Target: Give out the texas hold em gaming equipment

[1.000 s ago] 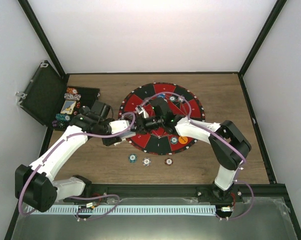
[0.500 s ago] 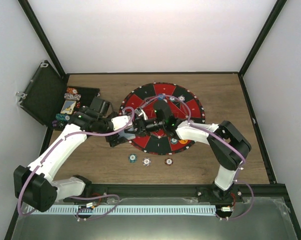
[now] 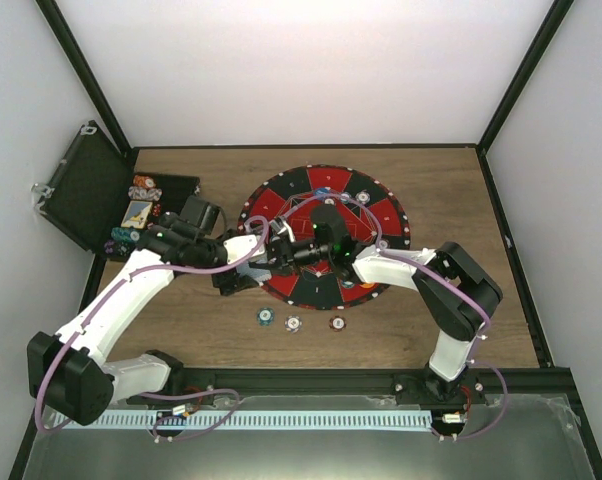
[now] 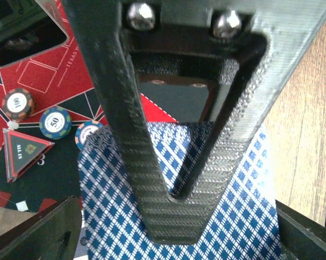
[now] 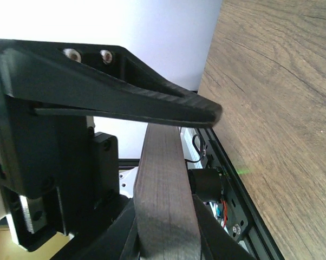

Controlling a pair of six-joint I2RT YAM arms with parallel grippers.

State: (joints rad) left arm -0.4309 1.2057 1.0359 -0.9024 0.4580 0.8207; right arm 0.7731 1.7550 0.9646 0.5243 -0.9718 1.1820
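In the left wrist view a blue-checked card back (image 4: 233, 216), the top of the deck, lies right under a finger (image 4: 174, 216) of my right gripper. Both left gripper fingers show at the lower corners. My right gripper (image 5: 176, 162) is shut on the deck of cards (image 5: 165, 200), seen edge-on between its left and right fingers. From above, the left gripper (image 3: 239, 274) and right gripper (image 3: 279, 252) meet at the left rim of the round red-and-black mat (image 3: 386, 215). Several chips (image 4: 56, 122) lie on the mat (image 4: 44, 76), and three more chips (image 3: 293, 323) lie on the wood.
An open black case (image 3: 81, 185) at the far left holds more chips and cards (image 3: 139, 210). A triangular ALL IN marker (image 4: 25, 154) lies on the mat by the chips. The table's black frame rail (image 3: 381, 378) runs along the near edge.
The right arm has barely moved and still holds its deck at the mat's left rim. The left gripper has shifted slightly right to meet it, and its open fingers now stand on either side of the deck.
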